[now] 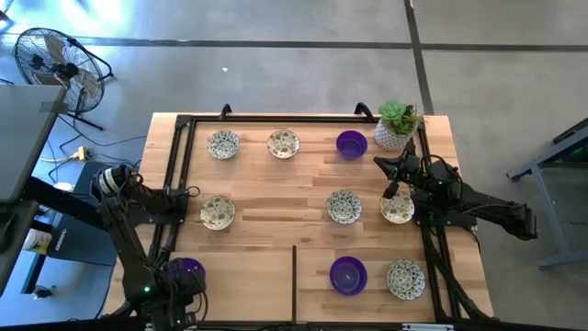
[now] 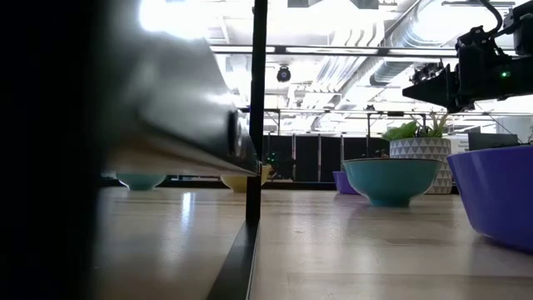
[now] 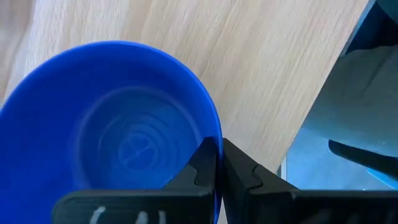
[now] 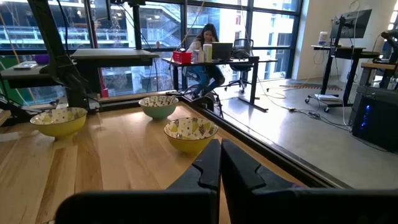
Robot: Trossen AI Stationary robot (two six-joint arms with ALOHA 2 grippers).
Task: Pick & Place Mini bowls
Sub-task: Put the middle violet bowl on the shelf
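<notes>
Several mini bowls stand on the wooden table [image 1: 276, 239]. Patterned ones are at the far left [image 1: 223, 144], the far middle [image 1: 283, 143], the left [image 1: 218, 212], the middle [image 1: 344, 206], the right [image 1: 397, 209] and the near right [image 1: 405, 279]. Purple ones are at the far right [image 1: 351, 144] and the near middle [image 1: 348, 275]. My left gripper [image 1: 190, 279] is at the near left corner, shut on another purple bowl [image 1: 186, 270], which looks blue in the left wrist view [image 3: 112, 137]. My right gripper [image 1: 391, 190] is shut and empty, raised over the table [image 2: 433, 83] just beyond the right patterned bowl; it also shows in the right wrist view [image 4: 220, 155]. My left gripper pinches the purple bowl's rim [image 3: 217, 142]. One finger [image 3: 204, 167] is inside the bowl and the other [image 3: 241, 169] is outside. The bowl is upright, its open side up. Whether it rests on the table or is lifted, I cannot tell.
A white pot with a green plant [image 1: 397, 126] stands at the far right corner, close to my right arm. A black frame [image 1: 180, 184] runs around the table, and a black rail [image 1: 294, 285] divides its near part. A person [image 4: 208, 43] sits at a desk in the room beyond.
</notes>
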